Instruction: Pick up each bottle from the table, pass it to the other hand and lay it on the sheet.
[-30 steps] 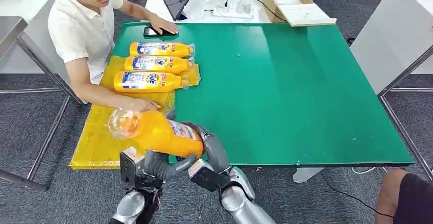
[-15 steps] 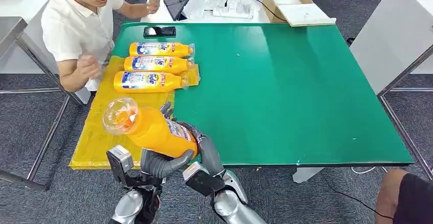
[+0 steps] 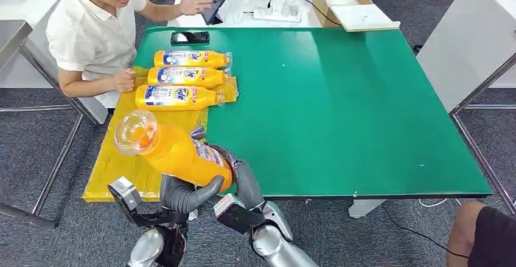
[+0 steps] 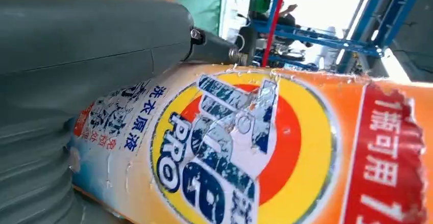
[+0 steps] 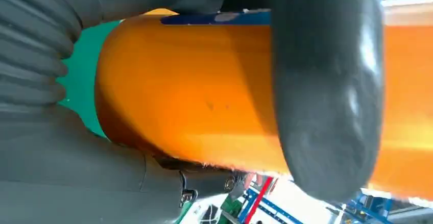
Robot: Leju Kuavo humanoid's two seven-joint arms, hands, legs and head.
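Both hands grip the bottle (image 3: 176, 154) (label (image 4: 224, 147) up close).

Four orange bottles (image 3: 176, 154), one yellow sheet (image 3: 118, 166).

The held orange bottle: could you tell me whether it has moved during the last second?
Yes. The bottle has shifted left and slightly up, its clear end now further out over the yellow sheet.

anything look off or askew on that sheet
Nothing is spilled or damaged. Three bottles lie neatly side by side on the yellow sheet. The fourth bottle is tilted in the air, gripped by both the left hand and right hand.
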